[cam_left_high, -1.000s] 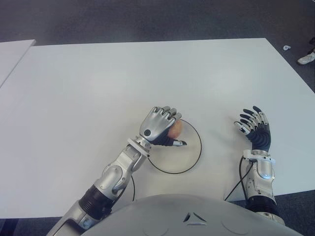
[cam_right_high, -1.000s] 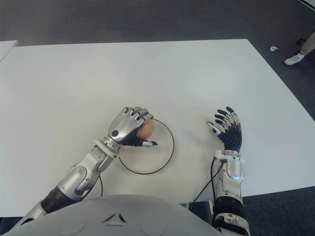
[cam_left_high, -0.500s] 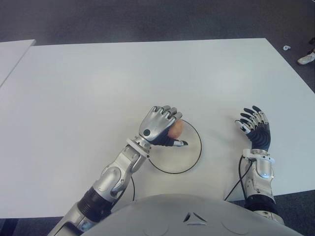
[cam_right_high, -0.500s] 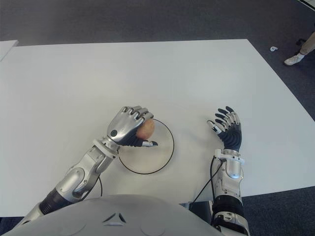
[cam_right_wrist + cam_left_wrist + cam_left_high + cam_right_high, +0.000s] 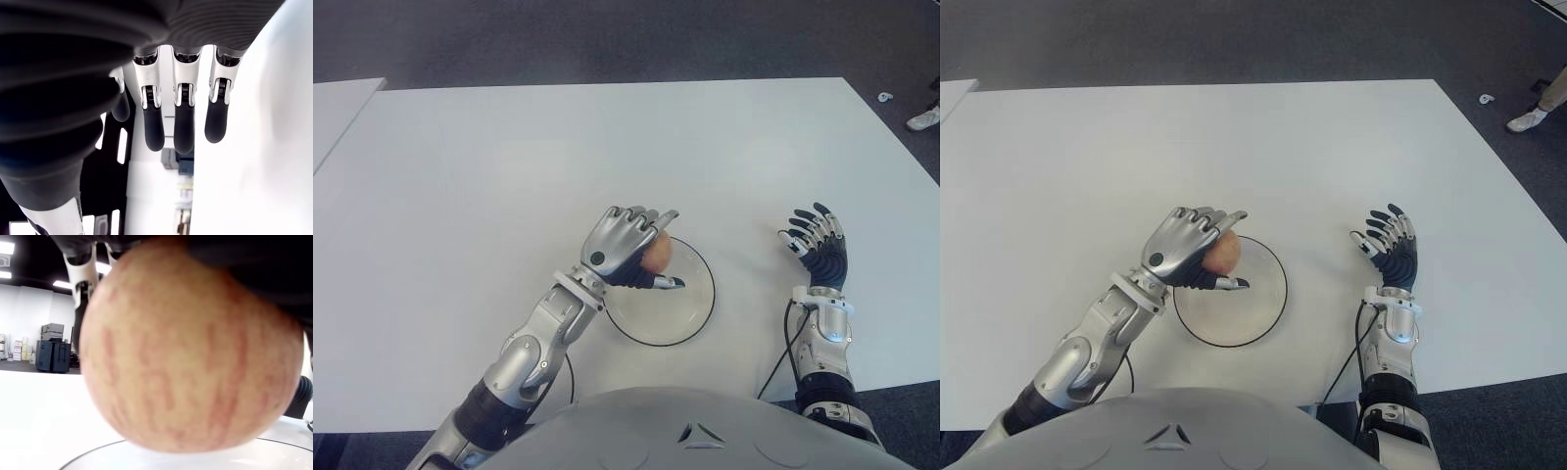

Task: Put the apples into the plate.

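Observation:
A reddish-yellow apple (image 5: 657, 253) sits in my left hand (image 5: 625, 245), over the far-left part of a round clear plate with a dark rim (image 5: 683, 315). The hand's fingers curl over the top of the apple, the forefinger lifted a little, the thumb at its near side. In the left wrist view the apple (image 5: 190, 347) fills the picture and hangs just above the plate's rim (image 5: 93, 454). I cannot tell whether it touches the plate. My right hand (image 5: 816, 247) shows to the right of the plate, palm facing left, its fingers (image 5: 183, 127) spread and holding nothing.
The white table (image 5: 509, 166) stretches far and left of the plate. A second white table (image 5: 337, 108) shows at the left edge. On the dark floor beyond the right corner are a shoe (image 5: 925, 116) and a small white scrap (image 5: 884, 96). A black cable (image 5: 781, 348) runs by my right forearm.
My left hand has shifted slightly left and up with the apple, and its forefinger has lifted. The right hand has moved a little away from me.

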Robot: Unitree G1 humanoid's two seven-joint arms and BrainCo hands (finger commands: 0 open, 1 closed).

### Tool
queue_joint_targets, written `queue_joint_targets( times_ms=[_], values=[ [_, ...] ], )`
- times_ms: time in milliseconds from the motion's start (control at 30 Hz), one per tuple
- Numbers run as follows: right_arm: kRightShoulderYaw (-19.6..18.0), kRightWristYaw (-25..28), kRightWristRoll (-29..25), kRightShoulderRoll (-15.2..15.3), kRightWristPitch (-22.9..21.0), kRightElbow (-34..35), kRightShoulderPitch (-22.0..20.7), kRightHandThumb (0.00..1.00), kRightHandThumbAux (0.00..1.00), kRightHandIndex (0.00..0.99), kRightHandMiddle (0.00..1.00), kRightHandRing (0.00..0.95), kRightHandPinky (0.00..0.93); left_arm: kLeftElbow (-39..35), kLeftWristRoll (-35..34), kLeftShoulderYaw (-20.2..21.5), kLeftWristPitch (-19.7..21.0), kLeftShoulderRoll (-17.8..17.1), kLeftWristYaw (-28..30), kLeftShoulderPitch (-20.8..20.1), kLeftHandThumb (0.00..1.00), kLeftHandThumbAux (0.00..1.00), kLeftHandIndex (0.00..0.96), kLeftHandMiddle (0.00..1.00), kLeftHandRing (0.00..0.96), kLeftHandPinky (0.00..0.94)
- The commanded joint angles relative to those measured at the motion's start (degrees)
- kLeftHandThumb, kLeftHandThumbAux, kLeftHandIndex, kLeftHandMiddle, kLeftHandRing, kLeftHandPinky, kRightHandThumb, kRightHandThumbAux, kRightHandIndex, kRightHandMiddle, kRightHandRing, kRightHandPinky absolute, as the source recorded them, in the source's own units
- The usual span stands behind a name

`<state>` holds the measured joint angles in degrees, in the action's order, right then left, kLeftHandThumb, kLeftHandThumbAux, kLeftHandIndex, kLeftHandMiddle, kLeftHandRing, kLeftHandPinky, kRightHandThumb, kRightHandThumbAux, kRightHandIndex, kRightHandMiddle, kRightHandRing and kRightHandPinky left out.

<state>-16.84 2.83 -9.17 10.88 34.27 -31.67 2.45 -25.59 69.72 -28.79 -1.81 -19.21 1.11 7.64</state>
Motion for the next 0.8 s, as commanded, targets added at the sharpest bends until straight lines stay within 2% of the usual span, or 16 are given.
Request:
queue_joint_targets(
  times_ms=[33, 333, 800],
  values=[
    [0.9, -0.1, 0.5, -3.0, -2.7, -6.2, 3.7, 0.460, 0.801, 0.160, 0.326, 0.321, 0.347, -2.1, 1.4, 0.7, 1.1, 0.1, 3.3, 0.8, 0.134, 0.257, 0.098, 0.138, 0.136, 0.173],
    [0.9, -0.1, 0.5, -2.9, -2.7, -6.6, 3.3, 0.460, 0.801, 0.160, 0.326, 0.321, 0.347, -2.5, 1.9, 1.2, 1.2, 0.5, 5.6, 0.9, 0.086, 0.228, 0.056, 0.078, 0.083, 0.143],
    [0.9, -0.1, 0.4, -2.8, -2.5, -7.3, 2.9, 0.460, 0.801, 0.160, 0.326, 0.321, 0.347, -2.5, 1.9, 1.8, 1.2, 1.2, 6.5, 0.7, 0.096, 0.227, 0.051, 0.044, 0.048, 0.114]
  ],
)
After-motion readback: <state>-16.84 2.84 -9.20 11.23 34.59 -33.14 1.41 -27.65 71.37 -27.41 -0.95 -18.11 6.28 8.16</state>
